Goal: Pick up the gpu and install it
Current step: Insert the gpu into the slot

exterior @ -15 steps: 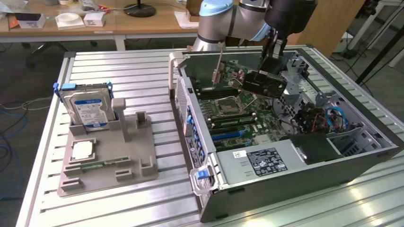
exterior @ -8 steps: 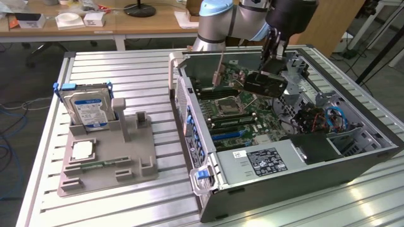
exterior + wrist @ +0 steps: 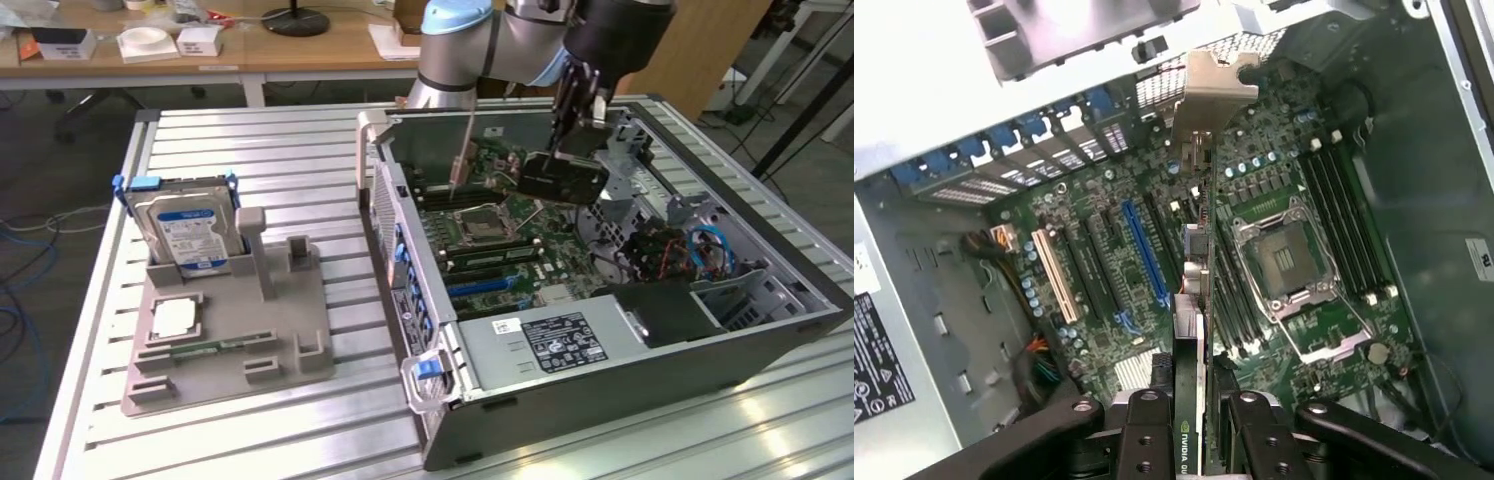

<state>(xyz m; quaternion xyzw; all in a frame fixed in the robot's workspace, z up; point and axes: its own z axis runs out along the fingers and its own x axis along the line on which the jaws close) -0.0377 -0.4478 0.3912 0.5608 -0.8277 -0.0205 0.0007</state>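
One gpu (image 3: 561, 176) hangs inside the open computer case (image 3: 801, 310), pinched edge-on between the fingers of the gripper (image 3: 571, 145). The jaws are pressed against its two flat faces. From the exterior view its black cooler face shows just below the fingers, over the far part of the motherboard (image 3: 514, 240).

In the wrist view the gpu (image 3: 1196, 330) runs away from the gripper (image 3: 1199, 405) as a thin line, with its metal bracket (image 3: 1209, 100) at the far end near the row of blue-clipped rear slots (image 3: 1024, 135). It sits above the strip of board between the long blue slot (image 3: 1144, 250) and the open CPU socket (image 3: 1289, 265). I cannot tell whether its lower edge touches the board.

Beyond the socket lie black memory slots (image 3: 1344, 220), and a cream slot (image 3: 1054, 275) lies beyond the blue one. The power supply (image 3: 561, 340) fills the near end of the case.

Well apart, toward the exterior view's left, a grey holder (image 3: 294, 330) on the slatted table (image 3: 267, 140) carries an upright silver hard drive (image 3: 187, 225) with a blue label.
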